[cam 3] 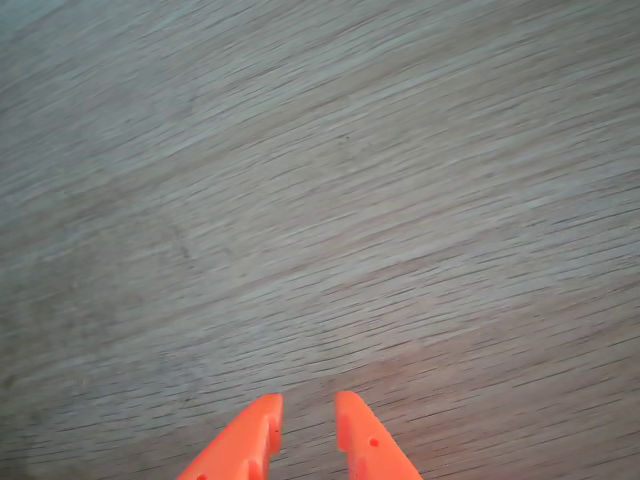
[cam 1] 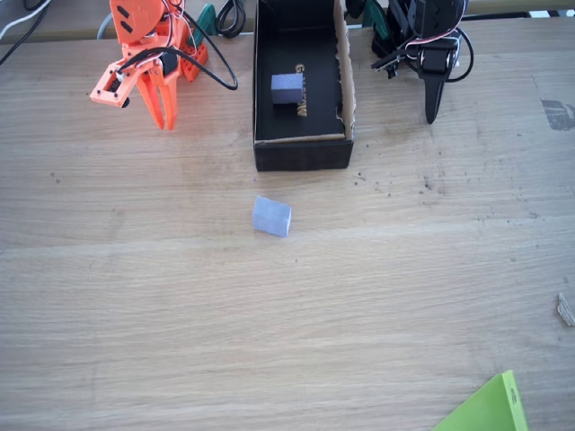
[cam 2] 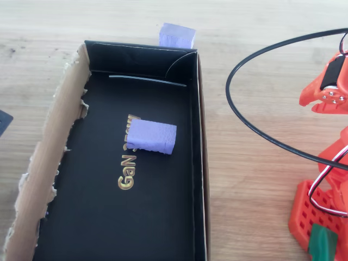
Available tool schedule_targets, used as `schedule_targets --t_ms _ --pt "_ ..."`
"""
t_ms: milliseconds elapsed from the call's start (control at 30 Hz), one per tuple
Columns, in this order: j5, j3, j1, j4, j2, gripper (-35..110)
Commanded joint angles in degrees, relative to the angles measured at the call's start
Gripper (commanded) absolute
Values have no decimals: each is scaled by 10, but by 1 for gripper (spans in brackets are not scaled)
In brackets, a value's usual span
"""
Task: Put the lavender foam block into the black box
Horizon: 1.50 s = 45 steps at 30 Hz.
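Observation:
The lavender foam block (cam 1: 271, 216) lies on the wooden table, a short way in front of the black box (cam 1: 302, 153). In the overhead view the block (cam 2: 176, 35) peeks out just beyond the box's far wall (cam 2: 142, 57). A darker lavender cube (cam 1: 287, 88) (cam 2: 154, 137) rests on the box floor over the gold lettering. My orange gripper (cam 1: 166, 122) hangs left of the box, tips pointing down near the table, well away from the block. In the wrist view its fingertips (cam 3: 308, 408) stand almost together over bare wood, holding nothing.
A black cable (cam 1: 220, 76) loops between my arm and the box; it also arcs across the overhead view (cam 2: 239, 117). A green sheet corner (cam 1: 490, 409) pokes in at the bottom right. The box's torn brown cardboard wall (cam 1: 346, 72) faces right.

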Motion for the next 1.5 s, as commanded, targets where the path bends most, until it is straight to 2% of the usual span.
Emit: schedule_targets --t_ms 0,433,1133,1467 --pt "-644 1 -62 -47 5 0" --pt "-647 1 -38 -47 5 0" --pt "-613 -1 -59 -56 5 0" --pt "-589 -82 -77 -19 -2 0"
